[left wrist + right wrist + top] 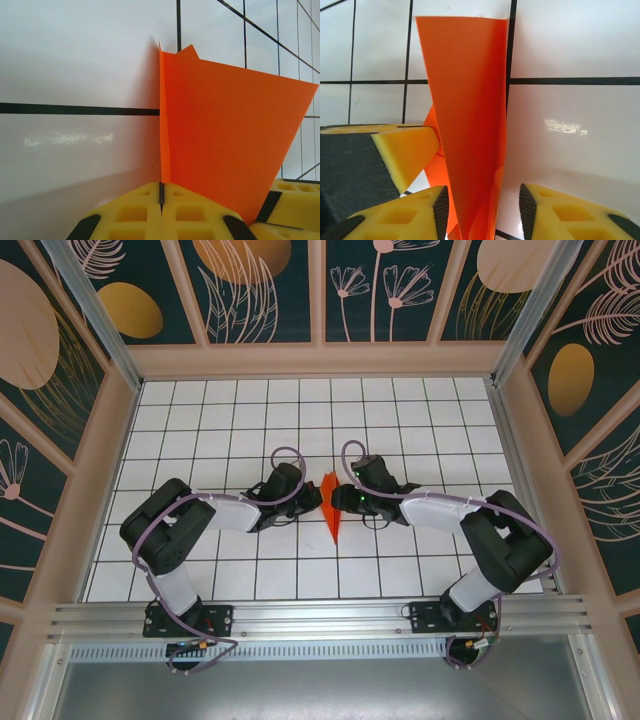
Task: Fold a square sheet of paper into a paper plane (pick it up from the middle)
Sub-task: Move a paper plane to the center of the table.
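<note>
The bright orange sheet of paper (331, 510) is folded into a slim pointed paper plane shape and stands on edge over the middle of the tiled table, its tip toward the near edge. My left gripper (312, 502) comes from the left. In its wrist view the yellow jaws (161, 192) are pressed together on the folded edge of the paper (225, 135). My right gripper (347, 502) meets it from the right. Its jaws (484, 210) stand apart around the folded paper (470, 110), with a clear gap on the right side. The left gripper's yellow finger (405, 150) shows behind the paper.
The white grid table (230, 420) is boxed in by pale wooden walls (320, 360) at the back and both sides. An aluminium rail (320, 618) with both arm bases runs along the near edge. The two arms' elbows (160, 530) (510, 535) jut out sideways.
</note>
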### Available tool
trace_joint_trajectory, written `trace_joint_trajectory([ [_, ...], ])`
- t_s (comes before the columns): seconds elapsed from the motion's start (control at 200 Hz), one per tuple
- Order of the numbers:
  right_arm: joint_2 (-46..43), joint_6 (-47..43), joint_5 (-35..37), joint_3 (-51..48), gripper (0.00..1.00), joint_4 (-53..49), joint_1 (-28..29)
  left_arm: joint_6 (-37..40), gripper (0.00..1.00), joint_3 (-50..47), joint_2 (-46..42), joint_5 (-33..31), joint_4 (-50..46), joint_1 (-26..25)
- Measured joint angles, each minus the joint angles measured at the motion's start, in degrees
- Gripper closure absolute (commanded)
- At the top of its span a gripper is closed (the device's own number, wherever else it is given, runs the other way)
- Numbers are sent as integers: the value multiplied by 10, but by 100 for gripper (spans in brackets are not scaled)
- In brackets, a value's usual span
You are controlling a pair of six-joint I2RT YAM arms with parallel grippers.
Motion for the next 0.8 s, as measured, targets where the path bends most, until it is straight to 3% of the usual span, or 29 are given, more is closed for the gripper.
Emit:
trace_joint_trajectory([
  [0.24,-7,5,-3,0,51,-2,3,0,100,0,0,0,-1,0],
  [0.475,-68,11,-5,-3,52,-3,9,0,100,0,0,-6,-2,0],
  [0.801,-28,13,-35,-3,55,-1,23,0,100,0,0,-6,-2,0],
])
